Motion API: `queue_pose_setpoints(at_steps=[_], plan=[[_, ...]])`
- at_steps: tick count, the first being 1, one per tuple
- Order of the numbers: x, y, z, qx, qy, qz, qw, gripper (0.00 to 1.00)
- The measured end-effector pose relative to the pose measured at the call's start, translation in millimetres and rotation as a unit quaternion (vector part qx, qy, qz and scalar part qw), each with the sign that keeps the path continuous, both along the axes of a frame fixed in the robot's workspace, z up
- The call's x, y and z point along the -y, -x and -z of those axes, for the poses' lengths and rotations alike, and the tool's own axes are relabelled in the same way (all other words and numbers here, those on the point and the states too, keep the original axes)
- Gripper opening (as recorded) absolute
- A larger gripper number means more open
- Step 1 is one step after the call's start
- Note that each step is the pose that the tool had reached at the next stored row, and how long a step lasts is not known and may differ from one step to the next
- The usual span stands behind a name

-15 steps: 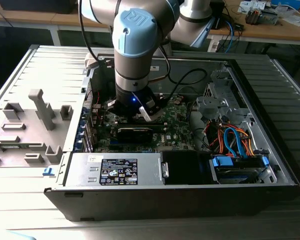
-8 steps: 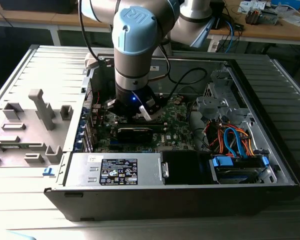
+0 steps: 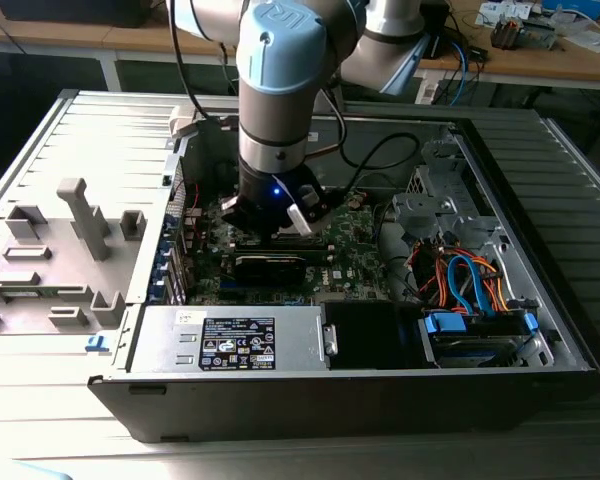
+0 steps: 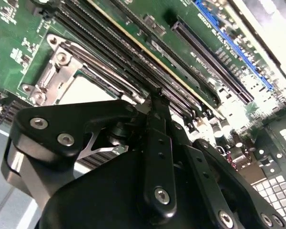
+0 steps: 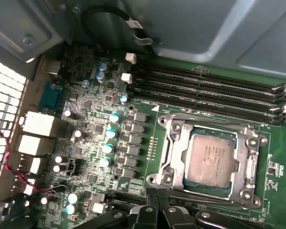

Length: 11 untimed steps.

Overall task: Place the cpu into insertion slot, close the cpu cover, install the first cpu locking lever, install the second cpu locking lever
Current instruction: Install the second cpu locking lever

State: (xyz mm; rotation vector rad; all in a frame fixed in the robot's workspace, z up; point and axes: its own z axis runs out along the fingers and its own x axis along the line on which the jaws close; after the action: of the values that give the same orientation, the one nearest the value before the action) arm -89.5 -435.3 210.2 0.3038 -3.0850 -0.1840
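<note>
The arm point(image 3: 280, 90) reaches down into the open computer case point(image 3: 540, 300), its wrist low over the green motherboard point(image 3: 355, 250); the gripper point(image 5: 155, 198) hangs just above the board, beside the insertion slot point(image 5: 209, 160). In both wrist views the two black fingers point(image 4: 157, 138) stand pressed together at their tips, with nothing between them; the gripper is closed and empty.

The cpu point(image 5: 213, 157) lies flat in the insertion slot, its silvery-grey top facing up; in the second wrist view part of that pale top point(image 4: 81, 90) shows behind the gripper linkage. The cpu cover point(image 5: 174, 155) lies down around the chip as a dull metal frame, its window leaving the chip top exposed; screw heads mark the frame corners. Whether the locking levers are latched cannot be told.

Long black memory slots point(image 5: 209, 88) run beside the socket; a row of small capacitors point(image 5: 109, 133) stands on its other side. In the exterior view a power supply point(image 3: 230, 340) sits at the near edge of the case; orange and blue cables point(image 3: 465, 280) lie towards the exterior view's right; a grey fixture block point(image 3: 80, 215) stands on the panel at the exterior view's left.
</note>
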Motion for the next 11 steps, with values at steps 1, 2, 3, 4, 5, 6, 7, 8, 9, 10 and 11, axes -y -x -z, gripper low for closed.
queue_pose_setpoints(at_steps=[1,2,3,4,5,6,7,8,9,10,11], plan=[[-1.4,-1.2,0.0,-0.0003,0.0019,0.000,1.00000,0.11],[-3.1,-2.6,0.0,-0.0005,0.0034,0.000,0.99999,0.11],[-5.0,-3.7,0.1,-0.0008,0.0046,0.000,0.99999,0.11],[-7.5,-5.0,0.1,-0.0011,0.0059,0.000,0.99998,0.11],[-10.9,-6.5,0.0,-0.0015,0.0073,0.000,0.99997,0.11],[-13.6,-7.6,0.0,-0.0018,0.0082,0.000,0.99996,0.11],[-19.6,-10.0,0.0,-0.0022,0.0104,0.000,0.99994,0.11],[-24.0,-11.6,0.0,-0.0025,0.0128,0.000,0.99991,0.11],[-27.9,-12.9,0.0,-0.0025,0.0147,0.000,0.99989,0.11],[-30.4,-13.9,0.0,-0.0026,0.0155,0.000,0.99988,0.11],[-34.6,-15.4,0.1,-0.0026,0.0171,0.000,0.99985,0.11]])
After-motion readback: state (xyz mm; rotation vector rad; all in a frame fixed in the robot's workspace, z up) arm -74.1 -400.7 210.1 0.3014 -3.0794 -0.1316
